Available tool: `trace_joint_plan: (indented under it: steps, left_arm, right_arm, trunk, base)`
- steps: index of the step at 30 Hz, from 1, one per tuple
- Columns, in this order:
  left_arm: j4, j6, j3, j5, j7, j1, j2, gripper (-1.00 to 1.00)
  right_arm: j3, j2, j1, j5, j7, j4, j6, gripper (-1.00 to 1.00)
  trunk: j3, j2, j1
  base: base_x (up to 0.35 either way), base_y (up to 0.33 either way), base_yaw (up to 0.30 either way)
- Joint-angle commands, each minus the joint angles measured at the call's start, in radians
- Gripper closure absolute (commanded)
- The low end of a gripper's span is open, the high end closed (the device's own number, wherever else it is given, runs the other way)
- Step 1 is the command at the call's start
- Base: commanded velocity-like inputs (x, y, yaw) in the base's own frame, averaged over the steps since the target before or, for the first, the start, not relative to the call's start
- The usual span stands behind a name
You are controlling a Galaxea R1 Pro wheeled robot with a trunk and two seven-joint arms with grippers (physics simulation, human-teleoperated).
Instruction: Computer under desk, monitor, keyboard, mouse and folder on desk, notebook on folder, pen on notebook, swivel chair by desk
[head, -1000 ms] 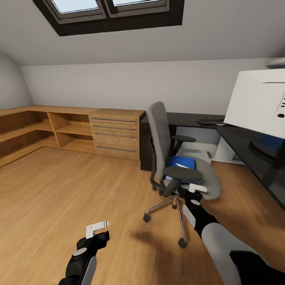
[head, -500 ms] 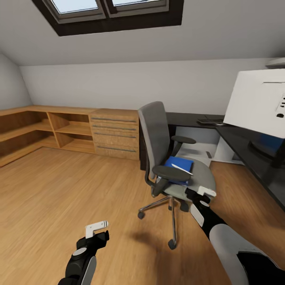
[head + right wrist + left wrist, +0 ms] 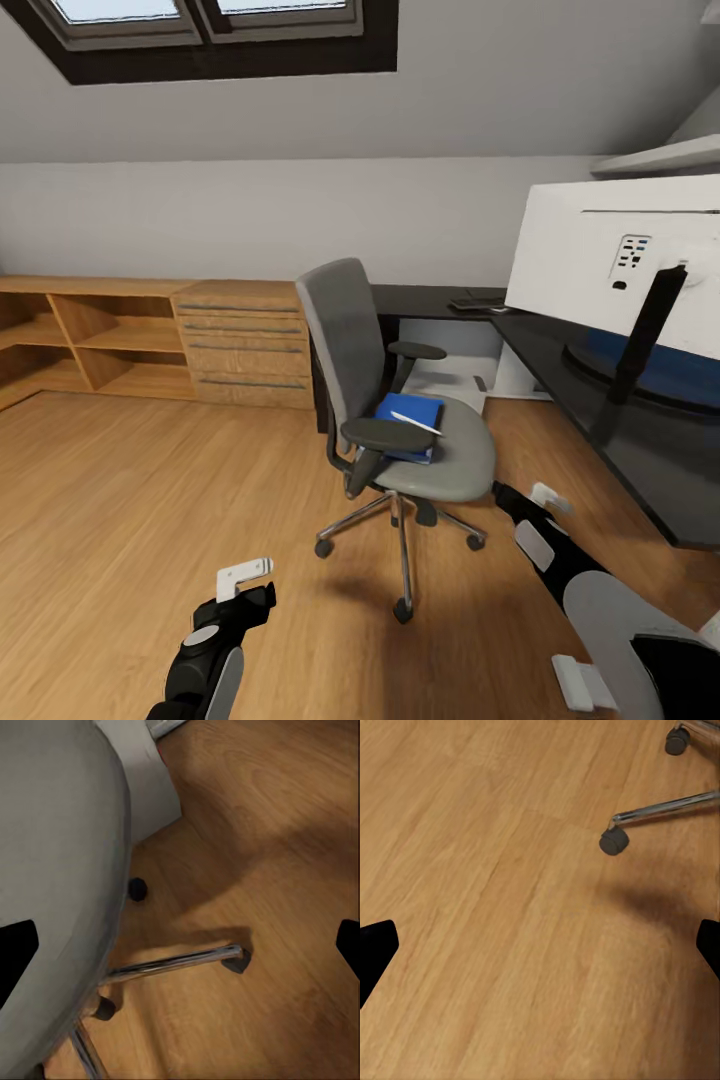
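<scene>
Swivel chair (image 3: 400, 420) carrying folder (image 3: 410, 412) on its seat, pen (image 3: 416, 424) on top.
Head view: pen's long axis runs ten to four o'clock; monitor (image 3: 610, 270) on desk (image 3: 650, 450) at three o'clock. Left wrist: left gripper (image 3: 540, 945) spread wide over floor (image 3: 510, 945). Right wrist: right gripper (image 3: 180, 945) wide (beside the seat edge).

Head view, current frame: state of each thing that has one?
swivel chair: upright on the floor, apart from the desk
folder: flat on the chair seat
pen: lying on the folder
monitor: standing on the desk, back toward camera
keyboard: on the desk's far end
left gripper: open, empty
right gripper: open, empty, beside the seat
</scene>
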Motion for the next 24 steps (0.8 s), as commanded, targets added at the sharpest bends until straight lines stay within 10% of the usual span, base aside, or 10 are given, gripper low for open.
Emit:
trace_joint_plan:
  steps: [1,24]
  left_arm:
    - [-0.001,0.003,-0.001,0.011,0.009,0.0,0.0,-1.0]
    - [-0.002,0.004,-0.002,0.012,0.009,0.0,0.001,-1.0]
  right_arm:
    - [0.001,-0.001,-0.001,-0.013,0.009,0.002,-0.004,-1.0]
    - [0.001,-0.007,-0.001,-0.098,0.059,0.015,0.001,-1.0]
  trunk:
    - [0.0,0.0,0.0]
    - [0.001,0.0,0.0]
  base:
    - [0.0,0.0,-0.281]
    - [0.128,0.0,-0.035]
